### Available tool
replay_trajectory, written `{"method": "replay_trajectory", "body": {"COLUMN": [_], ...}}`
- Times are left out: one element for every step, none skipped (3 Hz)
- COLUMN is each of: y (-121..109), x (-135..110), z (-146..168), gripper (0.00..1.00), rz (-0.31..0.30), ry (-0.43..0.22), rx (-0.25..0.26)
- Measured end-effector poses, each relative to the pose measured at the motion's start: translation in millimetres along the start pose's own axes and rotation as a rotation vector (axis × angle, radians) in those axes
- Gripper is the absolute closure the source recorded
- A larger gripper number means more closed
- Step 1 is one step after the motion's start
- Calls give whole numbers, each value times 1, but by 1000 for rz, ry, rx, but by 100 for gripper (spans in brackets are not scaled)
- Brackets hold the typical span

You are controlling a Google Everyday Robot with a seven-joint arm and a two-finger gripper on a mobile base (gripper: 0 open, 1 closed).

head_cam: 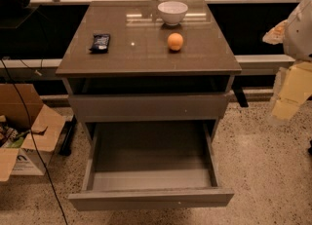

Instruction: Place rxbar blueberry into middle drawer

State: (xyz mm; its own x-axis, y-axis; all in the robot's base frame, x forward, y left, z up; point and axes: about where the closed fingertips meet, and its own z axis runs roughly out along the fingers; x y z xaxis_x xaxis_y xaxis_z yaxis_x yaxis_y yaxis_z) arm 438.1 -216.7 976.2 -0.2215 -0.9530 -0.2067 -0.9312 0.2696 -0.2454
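Note:
The rxbar blueberry [100, 42], a small dark flat bar, lies on the left part of the cabinet's glossy brown top. The middle drawer [151, 198] is pulled far out toward me, and its grey box interior holds nothing. My gripper [291, 91] hangs at the far right edge of the view, beside and above the level of the cabinet top. It is well away from the bar and partly cut off by the frame.
An orange [175, 41] and a white bowl [172, 12] sit on the right part of the cabinet top [146, 58]. The drawer front above [148, 106] is closed. An open cardboard box [24, 131] and a black cable [34, 146] lie on the floor at left.

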Motion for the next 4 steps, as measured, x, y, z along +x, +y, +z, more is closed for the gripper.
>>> {"method": "replay_trajectory", "body": {"y": [0,-2,-9,-16], "x": [0,-23,-63,-116], "z": [0,6,20,33], "gripper": [0,0,0,0], "rz": [0,-29,-59,-104], "ry": [0,-35,-108,-173], "rx": [0,-3,-35,-61]}}
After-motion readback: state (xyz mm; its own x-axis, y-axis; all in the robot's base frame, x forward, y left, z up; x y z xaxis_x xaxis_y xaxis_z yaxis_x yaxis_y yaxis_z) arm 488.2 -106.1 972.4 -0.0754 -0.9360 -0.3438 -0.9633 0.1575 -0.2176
